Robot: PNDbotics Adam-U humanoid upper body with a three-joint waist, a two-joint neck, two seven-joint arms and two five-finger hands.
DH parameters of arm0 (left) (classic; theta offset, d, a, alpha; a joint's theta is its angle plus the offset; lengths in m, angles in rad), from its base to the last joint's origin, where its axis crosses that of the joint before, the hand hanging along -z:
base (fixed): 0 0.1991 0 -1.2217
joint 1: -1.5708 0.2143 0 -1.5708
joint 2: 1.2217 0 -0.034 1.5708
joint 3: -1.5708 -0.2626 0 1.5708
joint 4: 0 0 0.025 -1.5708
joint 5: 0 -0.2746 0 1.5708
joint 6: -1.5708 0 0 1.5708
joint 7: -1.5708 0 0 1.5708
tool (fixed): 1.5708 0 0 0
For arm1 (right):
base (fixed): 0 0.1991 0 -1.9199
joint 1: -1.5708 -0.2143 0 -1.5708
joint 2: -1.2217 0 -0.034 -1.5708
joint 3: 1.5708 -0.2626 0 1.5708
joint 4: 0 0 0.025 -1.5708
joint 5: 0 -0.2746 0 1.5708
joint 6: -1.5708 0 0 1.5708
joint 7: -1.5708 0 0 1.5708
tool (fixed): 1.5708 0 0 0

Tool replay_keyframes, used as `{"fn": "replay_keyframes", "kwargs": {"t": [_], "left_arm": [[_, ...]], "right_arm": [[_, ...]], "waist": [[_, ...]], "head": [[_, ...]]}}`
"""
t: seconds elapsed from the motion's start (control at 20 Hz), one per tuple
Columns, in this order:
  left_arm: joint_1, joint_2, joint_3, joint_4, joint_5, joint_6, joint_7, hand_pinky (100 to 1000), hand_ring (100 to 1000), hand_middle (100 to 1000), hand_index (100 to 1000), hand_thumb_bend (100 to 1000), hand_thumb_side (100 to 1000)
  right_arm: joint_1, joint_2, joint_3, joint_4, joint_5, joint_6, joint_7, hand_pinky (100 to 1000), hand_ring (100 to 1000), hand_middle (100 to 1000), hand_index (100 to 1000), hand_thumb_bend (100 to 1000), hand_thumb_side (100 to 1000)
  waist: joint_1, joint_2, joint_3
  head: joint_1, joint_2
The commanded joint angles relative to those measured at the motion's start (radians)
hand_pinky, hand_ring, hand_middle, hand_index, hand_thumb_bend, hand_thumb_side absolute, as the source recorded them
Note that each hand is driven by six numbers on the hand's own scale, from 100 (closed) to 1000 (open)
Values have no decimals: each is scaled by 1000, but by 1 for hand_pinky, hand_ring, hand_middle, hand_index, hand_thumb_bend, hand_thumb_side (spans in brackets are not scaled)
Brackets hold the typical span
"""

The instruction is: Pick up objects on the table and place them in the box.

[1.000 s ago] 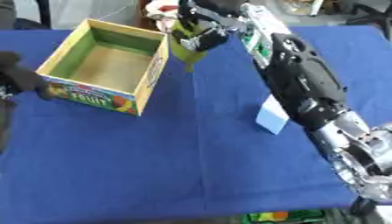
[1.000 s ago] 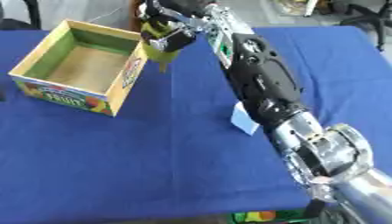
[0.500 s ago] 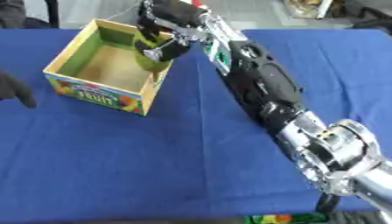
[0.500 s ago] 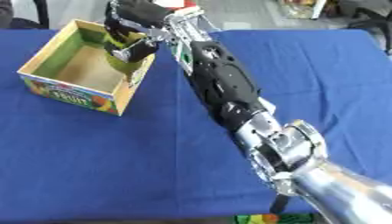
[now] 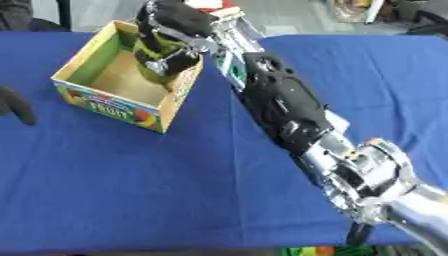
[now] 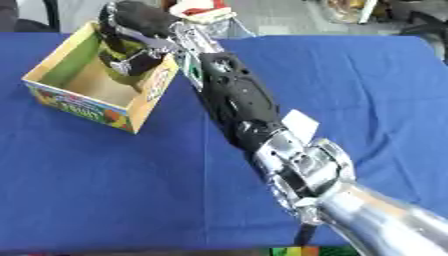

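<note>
My right hand (image 5: 168, 31) reaches across the blue table and hangs over the open cardboard fruit box (image 5: 79, 98), its fingers curled round an olive-green object (image 5: 160, 59). The object hangs near the box's right wall, above the brown floor. My left hand (image 5: 16, 104) shows as dark fingers at the left edge, beside the box; how they are held is unclear. A small white box (image 6: 298, 123) lies on the cloth, partly hidden behind my right forearm.
The blue cloth (image 5: 131, 190) covers the table. A red and white item (image 6: 201, 9) lies at the far edge behind the box. Something green and bright (image 5: 306, 250) shows below the table's near edge.
My right hand has carried the green object leftward from beside the box to over its opening and still holds it there. The camera has also shifted.
</note>
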Motion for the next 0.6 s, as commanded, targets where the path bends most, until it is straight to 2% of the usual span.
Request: {"fn": "replay_keyframes", "kwargs": {"t": [0.05,0.3,0.35,0.4,0.5,0.55,0.6], "left_arm": [[-13,3,-2,-20,3,2,-2,427,521,416,719,100,747],[-15,1,-3,-20,3,5,0,426,520,415,718,100,749],[-15,1,-3,-20,3,5,0,426,520,415,718,100,750],[-15,1,-3,-20,3,6,0,426,520,415,718,100,750],[-15,1,-3,-20,2,7,1,426,519,415,718,100,751],[-15,1,-3,-20,2,7,1,426,519,414,717,100,751],[-15,1,-3,-20,1,7,2,426,519,414,717,100,752]], "right_arm": [[-16,-2,-9,-6,33,12,-14,775,705,653,753,100,210],[-16,-3,-11,1,80,44,-27,820,810,814,883,100,232],[-15,-3,-10,4,93,48,-22,841,841,857,921,100,239],[-14,-3,-10,8,106,52,-13,841,841,857,921,100,239],[-13,-2,-11,15,128,57,8,884,902,940,986,100,249],[-12,-3,-11,20,139,60,24,895,918,960,995,100,313],[-13,-3,-13,22,147,62,39,898,921,965,996,100,338]], "waist": [[3,-19,4],[-2,-20,6],[-2,-20,6],[-3,-20,6],[-3,-20,6],[-4,-20,6],[-4,-20,6]], "head": [[-1,-7],[1,-8],[2,-8],[2,-8],[3,-9],[4,-9],[5,-9]]}}
